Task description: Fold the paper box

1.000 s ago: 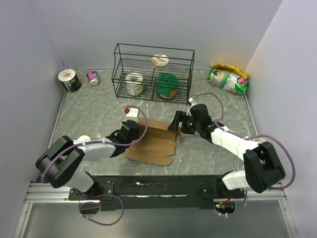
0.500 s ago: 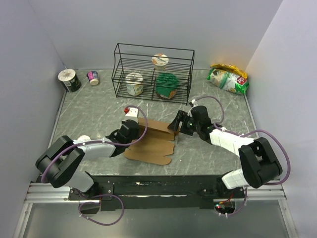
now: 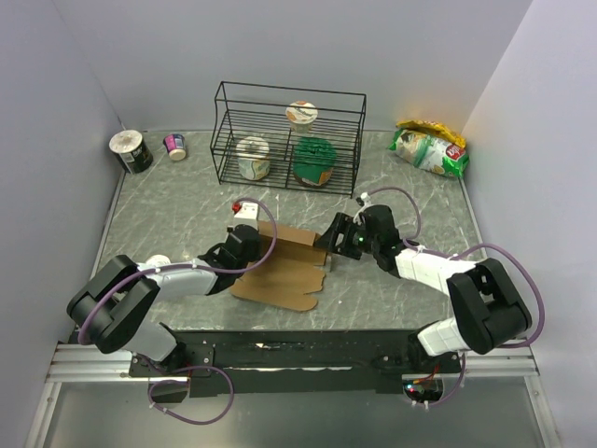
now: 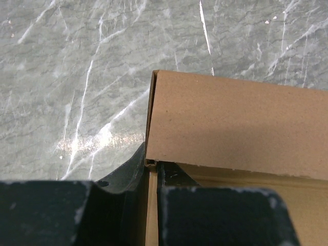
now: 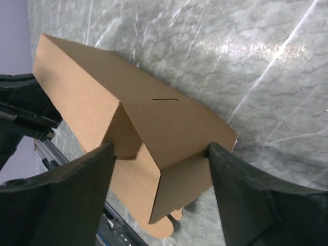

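Brown cardboard, the paper box [image 3: 284,266] lies half-raised in the middle of the top view. The left gripper [image 4: 152,169] pinches its wall edge at the frame's left. The right gripper [image 5: 160,154] stands open, one finger on each side of the right end. If these fingers press unevenly, I think the end flap can bend outward, or the box can slip from the pinch.

At 6 o'clock the left tool [image 4: 152,177] pinches a thin edge of the paper box [image 4: 230,123], whose brown panel runs toward 3 o'clock. The grey marbled table [image 4: 77,77] fills 9 to 12 o'clock.
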Available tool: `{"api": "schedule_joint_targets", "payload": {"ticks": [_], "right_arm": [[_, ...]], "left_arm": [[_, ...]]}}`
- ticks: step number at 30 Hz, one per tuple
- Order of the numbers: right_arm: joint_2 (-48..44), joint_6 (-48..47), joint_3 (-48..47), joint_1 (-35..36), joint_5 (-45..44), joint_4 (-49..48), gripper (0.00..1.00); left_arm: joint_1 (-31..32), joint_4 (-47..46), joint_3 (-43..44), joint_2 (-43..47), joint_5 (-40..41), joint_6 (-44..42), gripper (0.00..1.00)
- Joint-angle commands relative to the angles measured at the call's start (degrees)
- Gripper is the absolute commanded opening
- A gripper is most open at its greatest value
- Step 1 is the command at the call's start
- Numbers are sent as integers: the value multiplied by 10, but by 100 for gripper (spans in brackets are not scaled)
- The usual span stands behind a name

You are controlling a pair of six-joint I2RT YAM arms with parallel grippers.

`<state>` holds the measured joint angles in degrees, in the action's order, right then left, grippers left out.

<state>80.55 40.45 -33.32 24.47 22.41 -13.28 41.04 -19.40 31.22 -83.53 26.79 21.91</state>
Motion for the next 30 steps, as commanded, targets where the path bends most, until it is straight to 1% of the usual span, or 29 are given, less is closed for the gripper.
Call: {"api": "schedule_joint_targets", "payload": {"ticks": [1,4,7,10,11,12,16,17,19,20,23,27,30], "right_arm": [[-28,-21,5,13,30,46,83],[-67,-77,-11,7,4,95,87],[-85,-143,-34,7,-18,128,86],[-76,-180,-48,7,-24,130,78],[-70,-186,-49,7,-21,130,72],[-67,-193,-49,8,-18,130,70],[-60,-197,-37,8,-3,102,59],[-58,-195,-31,8,3,87,54],[-54,-193,-26,8,22,73,50],[-52,-188,-23,8,26,64,47],[-50,-188,-24,12,6,72,43],[-53,-199,-27,15,-68,118,45],[-58,-203,-26,18,-111,129,44]], "left_arm": [[10,23,3,-17,-66,16,3],[11,21,2,-14,-69,11,3],[10,17,-1,-9,-75,9,3],[11,16,-2,-8,-82,9,3],[11,16,-2,-8,-83,9,3],[11,16,-3,-9,-83,9,3],[11,15,-2,-11,-87,10,3],[11,14,-2,-12,-88,10,3],[11,14,0,-15,-89,10,3],[11,15,1,-16,-89,10,3],[11,16,3,-20,-90,10,2],[11,17,2,-20,-89,11,2],[11,16,3,-19,-90,11,2]]}}
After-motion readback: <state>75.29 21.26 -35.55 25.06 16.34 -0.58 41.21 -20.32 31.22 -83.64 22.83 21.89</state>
